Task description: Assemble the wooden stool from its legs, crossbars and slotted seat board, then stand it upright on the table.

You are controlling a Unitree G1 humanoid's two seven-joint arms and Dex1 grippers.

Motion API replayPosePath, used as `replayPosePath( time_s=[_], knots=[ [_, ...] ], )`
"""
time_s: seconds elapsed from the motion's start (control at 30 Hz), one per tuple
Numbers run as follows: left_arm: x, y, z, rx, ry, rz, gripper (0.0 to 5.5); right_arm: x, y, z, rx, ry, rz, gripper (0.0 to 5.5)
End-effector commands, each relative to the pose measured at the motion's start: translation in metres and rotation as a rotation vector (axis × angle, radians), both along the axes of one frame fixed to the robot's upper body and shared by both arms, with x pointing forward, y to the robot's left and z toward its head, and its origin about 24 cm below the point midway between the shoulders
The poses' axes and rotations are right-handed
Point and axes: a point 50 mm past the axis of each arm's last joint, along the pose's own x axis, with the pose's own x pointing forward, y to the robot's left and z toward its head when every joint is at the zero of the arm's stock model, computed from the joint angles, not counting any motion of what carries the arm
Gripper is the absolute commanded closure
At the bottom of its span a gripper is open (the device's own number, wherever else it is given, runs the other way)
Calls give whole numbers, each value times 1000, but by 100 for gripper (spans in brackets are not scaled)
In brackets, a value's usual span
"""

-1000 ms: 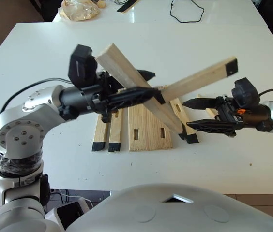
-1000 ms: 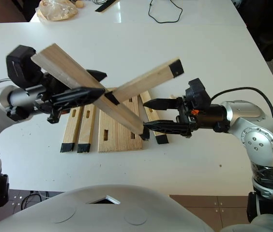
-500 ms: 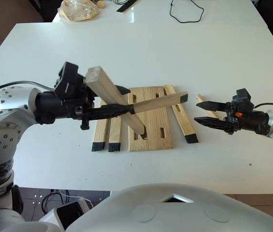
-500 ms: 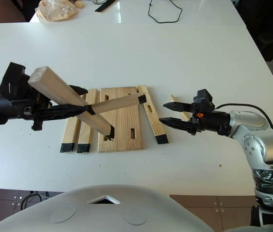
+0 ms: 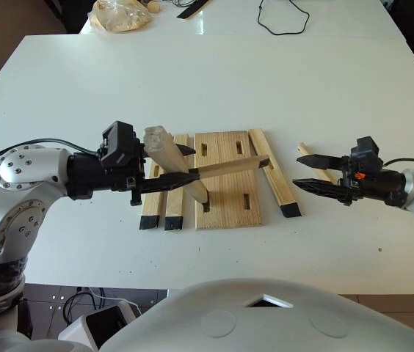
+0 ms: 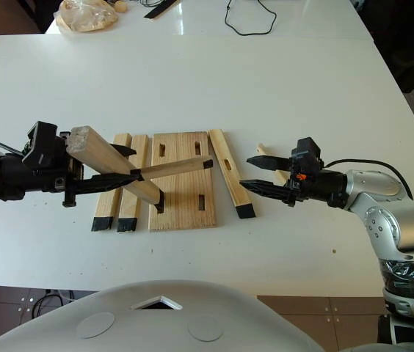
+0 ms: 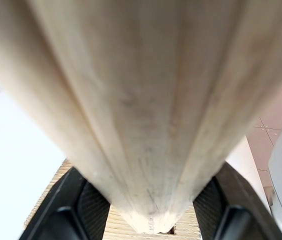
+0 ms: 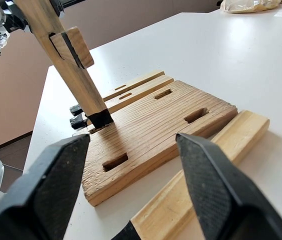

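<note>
The slotted seat board (image 5: 229, 149) lies flat mid-table. My left gripper (image 5: 180, 166) is shut on a wooden leg (image 5: 169, 150) that leans up to the left. The leg's black tip (image 8: 99, 119) touches the board at a slot near its front left. A crossbar (image 5: 233, 168) juts from that leg to the right over the board. Two legs (image 5: 161, 207) lie left of the board, and another leg (image 5: 274, 178) lies right of it. My right gripper (image 5: 299, 170) hovers open right of that leg, above a short wooden piece (image 5: 311, 156).
A plastic bag (image 5: 121, 13) and a black cable (image 5: 283, 17) lie at the table's far edge. The white table (image 5: 214, 81) has free room behind the board and along its front edge.
My left arm has swung the leg with its crossbar down from mid-air until its black tip meets the seat board. My right gripper has drawn back to the right and stayed open.
</note>
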Motion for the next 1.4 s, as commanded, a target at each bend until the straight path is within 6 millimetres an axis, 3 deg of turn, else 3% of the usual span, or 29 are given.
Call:
replayPosePath(
  time_s=[0.03, 1.0, 1.4],
  knots=[
    [-4, 0, -7, 48, 48, -19, 346, 0, 2, 1, -14, -20, 4, 233],
    [-8, 1, 1, 81, 46, -66, 346, 4, 3, -2, -19, -38, 5, 233],
    [-15, -1, -27, 212, 4, -69, 346, 3, 4, -4, -31, -40, 20, 233]
  ],
)
